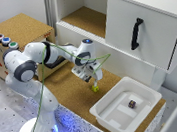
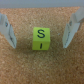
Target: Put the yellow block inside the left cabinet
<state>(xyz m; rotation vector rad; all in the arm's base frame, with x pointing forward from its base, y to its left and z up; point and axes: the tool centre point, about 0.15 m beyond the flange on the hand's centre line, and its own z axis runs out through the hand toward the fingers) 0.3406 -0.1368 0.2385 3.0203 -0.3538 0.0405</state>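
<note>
The yellow block (image 1: 95, 88) is a tiny bright yellow cube on the cork tabletop. In the wrist view the yellow block (image 2: 41, 38) shows a dark letter S on its face. My gripper (image 1: 95, 83) hangs right above it, open, with its fingers (image 2: 8, 31) standing one on each side of the cube and apart from it. The left cabinet (image 1: 87, 20) is the open white-walled compartment with a cork-brown floor, behind the gripper at the exterior view's upper middle.
A white tray (image 1: 108, 117) at the exterior view's lower right holds a small dark brown block (image 1: 132, 104). A white door with a black handle (image 1: 136, 33) is right of the open compartment. A cork box with coloured buttons (image 1: 6, 41) stands at the left.
</note>
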